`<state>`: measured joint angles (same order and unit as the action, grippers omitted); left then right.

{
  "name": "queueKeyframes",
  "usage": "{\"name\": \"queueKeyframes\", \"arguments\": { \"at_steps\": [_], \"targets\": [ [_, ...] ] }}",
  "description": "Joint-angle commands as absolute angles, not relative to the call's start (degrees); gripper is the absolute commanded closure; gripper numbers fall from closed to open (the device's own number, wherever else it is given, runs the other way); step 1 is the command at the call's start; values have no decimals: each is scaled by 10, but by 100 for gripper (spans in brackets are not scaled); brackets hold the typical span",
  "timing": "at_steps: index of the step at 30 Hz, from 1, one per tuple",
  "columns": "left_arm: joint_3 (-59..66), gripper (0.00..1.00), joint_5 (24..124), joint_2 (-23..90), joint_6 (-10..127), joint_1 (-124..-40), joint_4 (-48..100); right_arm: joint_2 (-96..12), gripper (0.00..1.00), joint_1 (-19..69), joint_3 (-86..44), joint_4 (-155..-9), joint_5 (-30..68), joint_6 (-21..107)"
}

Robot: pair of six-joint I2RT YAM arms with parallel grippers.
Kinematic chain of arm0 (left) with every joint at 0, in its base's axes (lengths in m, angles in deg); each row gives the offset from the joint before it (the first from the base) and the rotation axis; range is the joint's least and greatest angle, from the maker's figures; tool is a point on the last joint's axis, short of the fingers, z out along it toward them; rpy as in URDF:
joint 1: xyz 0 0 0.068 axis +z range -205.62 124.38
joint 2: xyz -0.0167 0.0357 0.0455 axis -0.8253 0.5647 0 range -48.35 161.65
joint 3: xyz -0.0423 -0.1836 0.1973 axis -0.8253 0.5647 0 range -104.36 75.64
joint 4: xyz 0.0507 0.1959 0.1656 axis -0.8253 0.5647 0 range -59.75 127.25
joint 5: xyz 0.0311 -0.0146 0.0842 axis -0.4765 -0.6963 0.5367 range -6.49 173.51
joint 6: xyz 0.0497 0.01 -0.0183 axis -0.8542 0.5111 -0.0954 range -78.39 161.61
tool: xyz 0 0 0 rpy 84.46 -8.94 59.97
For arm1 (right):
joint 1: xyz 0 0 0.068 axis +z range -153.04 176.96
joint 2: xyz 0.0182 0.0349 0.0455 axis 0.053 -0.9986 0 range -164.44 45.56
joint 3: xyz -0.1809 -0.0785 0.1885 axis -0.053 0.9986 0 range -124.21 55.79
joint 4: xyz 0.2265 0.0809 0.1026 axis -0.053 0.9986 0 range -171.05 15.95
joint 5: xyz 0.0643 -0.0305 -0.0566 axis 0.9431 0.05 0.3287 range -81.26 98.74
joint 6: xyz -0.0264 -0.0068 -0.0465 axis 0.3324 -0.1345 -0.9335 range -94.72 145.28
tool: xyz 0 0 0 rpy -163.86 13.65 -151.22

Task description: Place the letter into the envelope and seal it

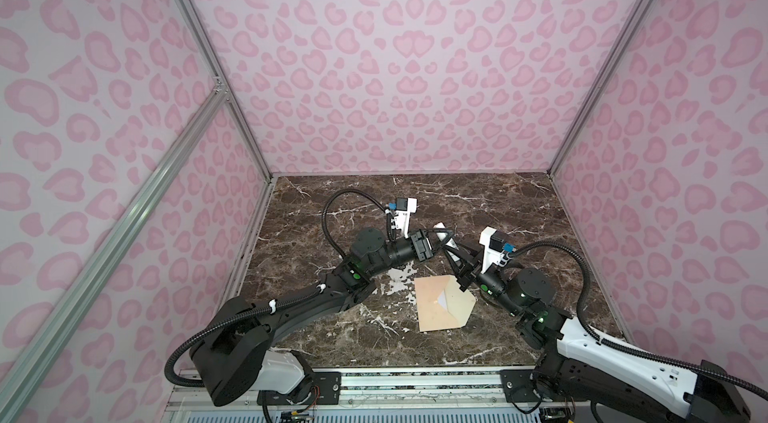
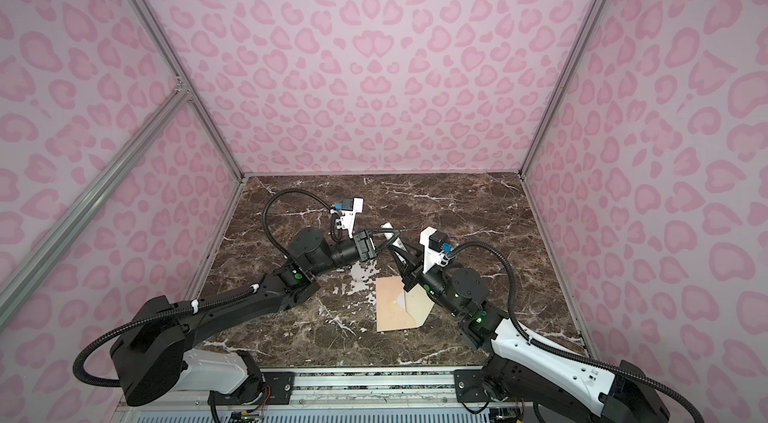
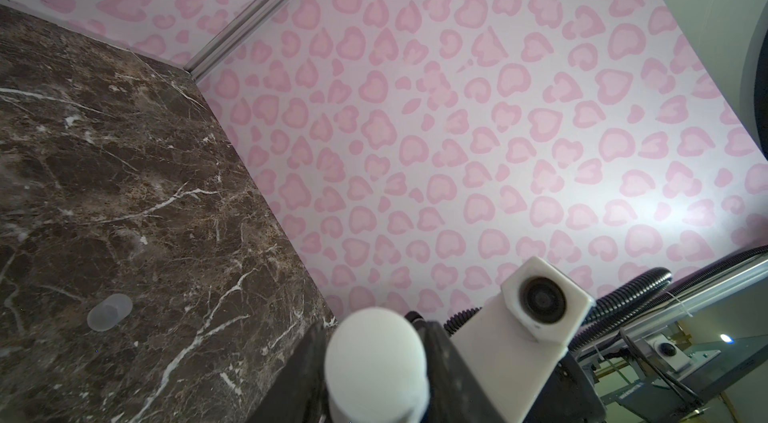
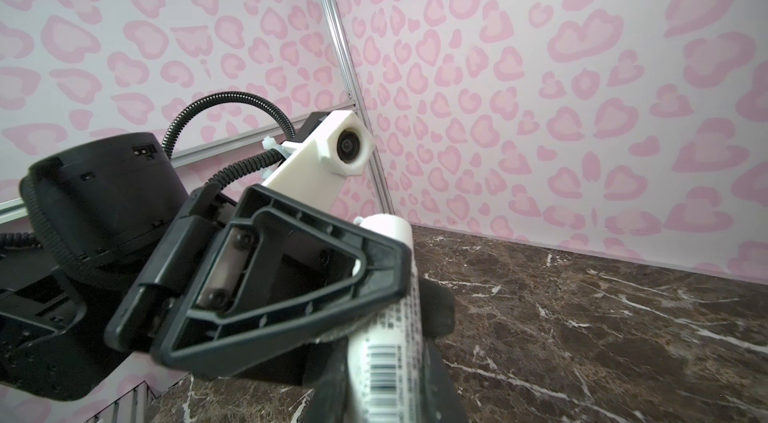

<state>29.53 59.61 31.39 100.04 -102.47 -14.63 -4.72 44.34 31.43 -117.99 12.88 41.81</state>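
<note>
Jaws of right gripper clamp the glue stick, those of left gripper flank it, wrists meeting mid-air; envelope lies open, letter tucked inside.

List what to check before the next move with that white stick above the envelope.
1. The right gripper grips the white stick: ok.
2. The left gripper is clamped on the stick's free end: cannot tell; its fingers flank it.
3. The envelope lies flat on the table, flap open: ok.
4. The letter is inside: ok, a white corner shows at the mouth.
5. The stick's cap is off: cannot tell.
</note>
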Motion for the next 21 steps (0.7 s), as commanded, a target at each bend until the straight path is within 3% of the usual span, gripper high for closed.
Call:
{"name": "queueKeyframes", "arguments": {
  "at_steps": [1, 9, 14, 21],
  "targets": [
    [291, 69, 585, 320, 1003, -1025, -173, -50, 89, 448, 317, -1187, 126, 389],
    [304, 88, 592, 312, 989, -1022, -148, -19, 63, 449, 327, -1125, 124, 368],
    [317, 90, 611, 285, 959, -1003, -94, 19, 45, 449, 316, -994, 119, 355],
    [302, 88, 706, 206, 824, -968, 173, 79, 36, 443, 289, -780, 53, 361]
  ]
}}
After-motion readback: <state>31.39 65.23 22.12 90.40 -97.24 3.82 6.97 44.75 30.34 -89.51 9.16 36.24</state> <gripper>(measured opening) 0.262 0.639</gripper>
